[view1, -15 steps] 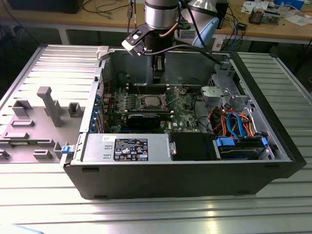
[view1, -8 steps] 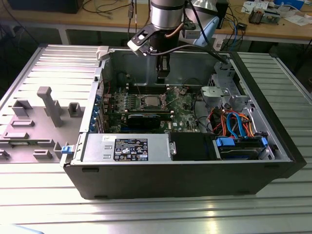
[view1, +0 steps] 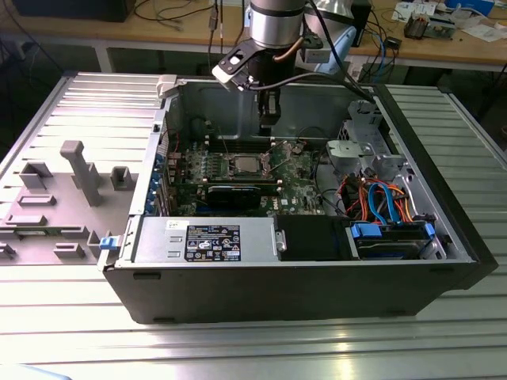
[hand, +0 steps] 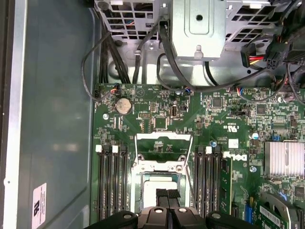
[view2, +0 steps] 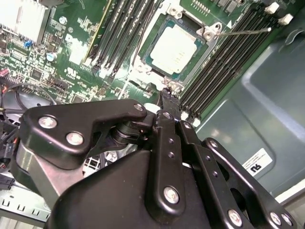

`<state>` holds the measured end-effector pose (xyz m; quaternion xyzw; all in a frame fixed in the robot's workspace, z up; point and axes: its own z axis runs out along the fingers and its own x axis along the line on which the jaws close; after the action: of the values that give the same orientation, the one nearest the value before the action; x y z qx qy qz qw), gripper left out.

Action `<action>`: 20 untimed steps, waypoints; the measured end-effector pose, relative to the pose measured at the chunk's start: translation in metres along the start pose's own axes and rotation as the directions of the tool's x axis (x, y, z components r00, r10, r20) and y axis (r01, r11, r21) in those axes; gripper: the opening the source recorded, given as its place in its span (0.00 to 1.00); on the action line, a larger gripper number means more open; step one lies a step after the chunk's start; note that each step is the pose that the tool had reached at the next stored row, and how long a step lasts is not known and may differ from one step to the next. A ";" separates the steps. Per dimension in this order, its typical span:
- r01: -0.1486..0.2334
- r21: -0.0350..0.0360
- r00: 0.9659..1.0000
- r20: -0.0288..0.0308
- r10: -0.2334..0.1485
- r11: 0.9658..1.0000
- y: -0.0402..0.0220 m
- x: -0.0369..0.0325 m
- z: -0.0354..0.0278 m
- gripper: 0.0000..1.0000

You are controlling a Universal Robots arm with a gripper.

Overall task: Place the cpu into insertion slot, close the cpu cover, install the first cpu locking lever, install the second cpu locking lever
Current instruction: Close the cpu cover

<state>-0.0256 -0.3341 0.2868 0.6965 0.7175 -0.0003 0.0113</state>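
Your tool point(view2: 167, 98) hangs over the board, tips together, nothing in them. Cpu point(view2: 178, 47) sits flat in the slot point(view2: 156, 34), just ahead of the tips in the second wrist view, below tool level.

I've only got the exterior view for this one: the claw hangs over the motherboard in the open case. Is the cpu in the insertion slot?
Observer: Yes. In the second wrist view the cpu lies flat in the insertion slot, silver top up.
Reviewer: Is the cpu cover down over it?
Observer: No. In the first wrist view the cpu cover is swung open, the motherboard showing through its window.
Reviewer: Is the claw carrying anything?
Observer: No. There the claw is shut, with nothing visible between its fingertips.
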 end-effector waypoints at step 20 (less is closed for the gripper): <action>0.000 0.000 1.000 0.000 0.000 1.000 0.0278 -0.0008 0.0017 0.11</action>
<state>0.0023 -0.3341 0.2855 0.6965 0.7174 -0.0004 0.0112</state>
